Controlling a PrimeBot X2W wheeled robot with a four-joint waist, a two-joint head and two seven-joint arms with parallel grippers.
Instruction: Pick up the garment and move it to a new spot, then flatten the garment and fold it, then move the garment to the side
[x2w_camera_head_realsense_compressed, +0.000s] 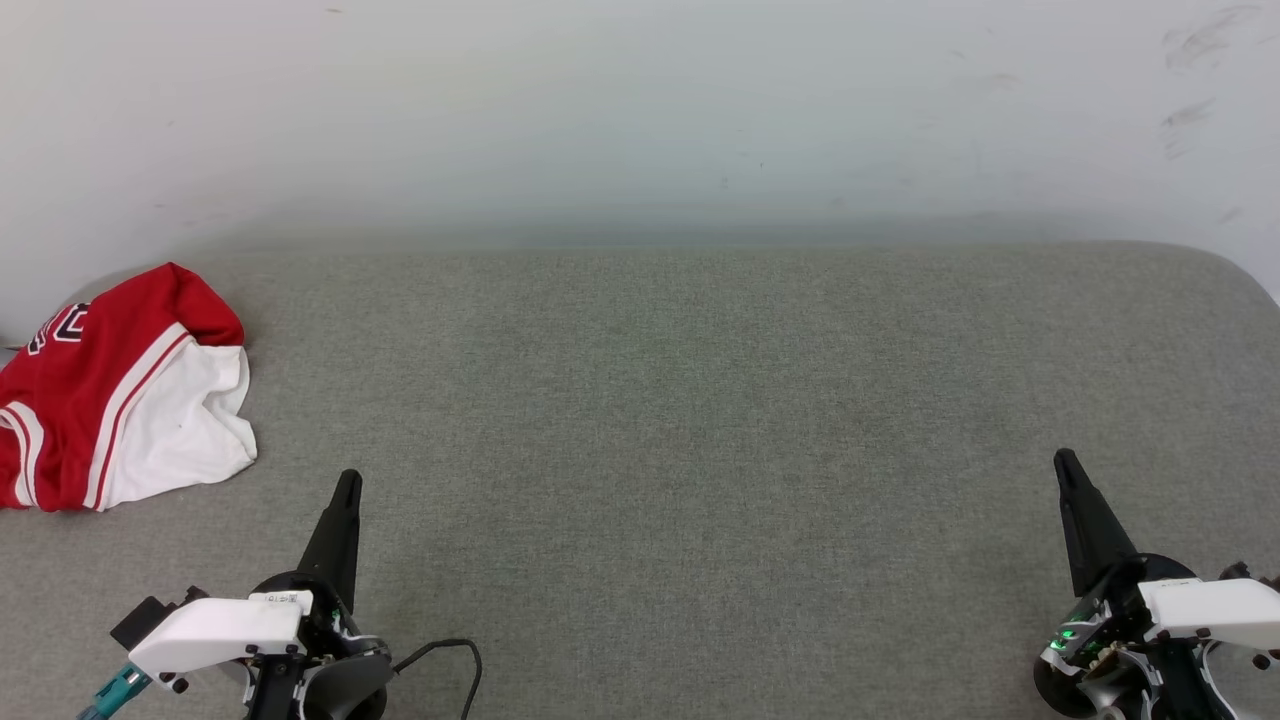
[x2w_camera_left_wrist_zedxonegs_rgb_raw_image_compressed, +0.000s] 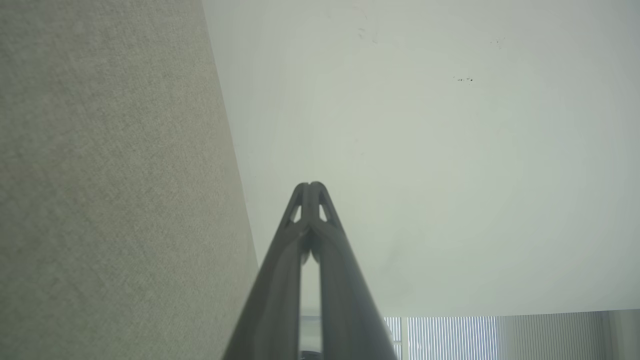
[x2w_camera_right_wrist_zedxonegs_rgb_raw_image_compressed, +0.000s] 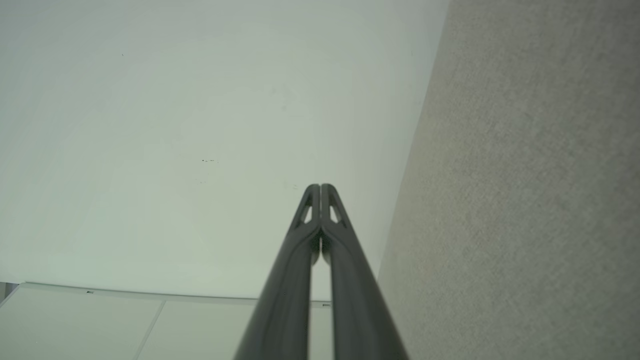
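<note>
Left gripper (x2w_camera_head_realsense_compressed: 347, 482) and right gripper (x2w_camera_head_realsense_compressed: 1062, 460) are sitting pinched together (both empty); the shirt (x2w_camera_head_realsense_compressed: 120, 390) is lying crumpled at far left, so the left one should be opening wide first.

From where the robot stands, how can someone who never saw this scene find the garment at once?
A wide grey fabric surface meets a pale wall. At its far left edge, beyond the left gripper, lies a crumpled garment. Red with a white sleeve, striped trim and black lettering, it stands out against the plain grey around it.
</note>
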